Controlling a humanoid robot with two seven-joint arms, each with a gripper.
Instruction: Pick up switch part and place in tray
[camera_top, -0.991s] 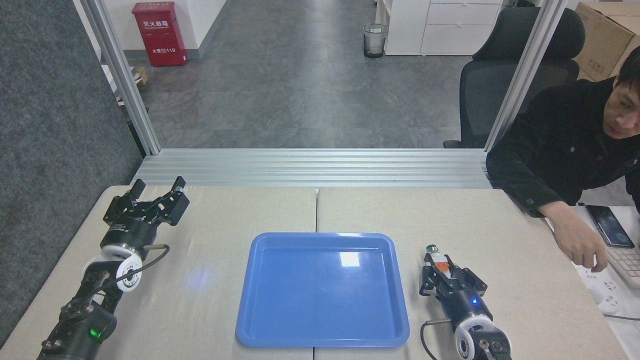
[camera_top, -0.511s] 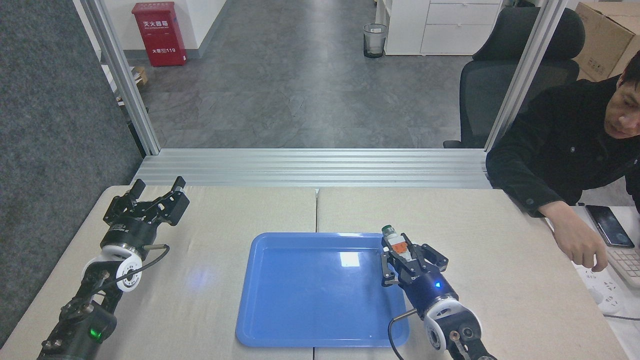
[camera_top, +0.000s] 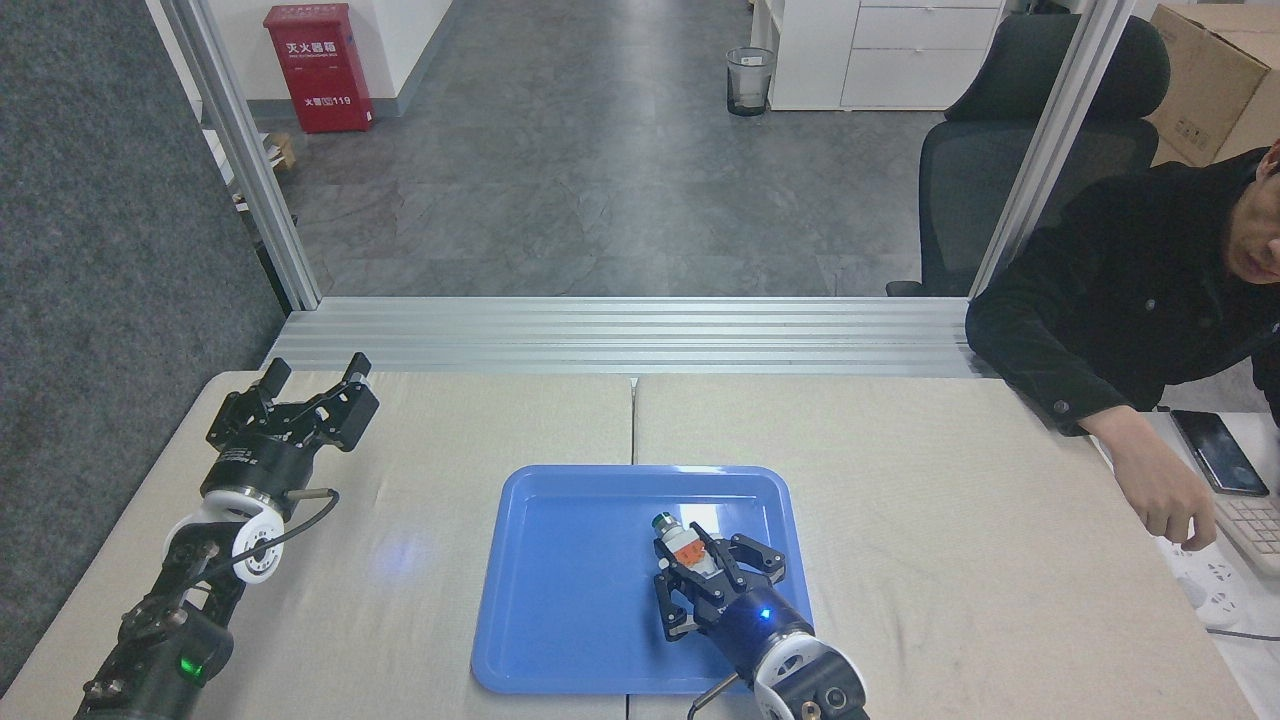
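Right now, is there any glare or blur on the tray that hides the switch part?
Head view: sharp, no motion blur; a pale window reflection sits on the tray just behind the switch part without covering it; a faint bluish glow marks the table to its left.

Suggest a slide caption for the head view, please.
Right gripper holds the switch part over the blue tray.

A red fire extinguisher box (camera_top: 320, 67) stands upper left, a waste bin (camera_top: 749, 80) top centre, a black office chair (camera_top: 1010, 150) upper right; a person in black (camera_top: 1130, 300) sits at right beside a phone (camera_top: 1218, 452) and keyboard (camera_top: 1255, 530).
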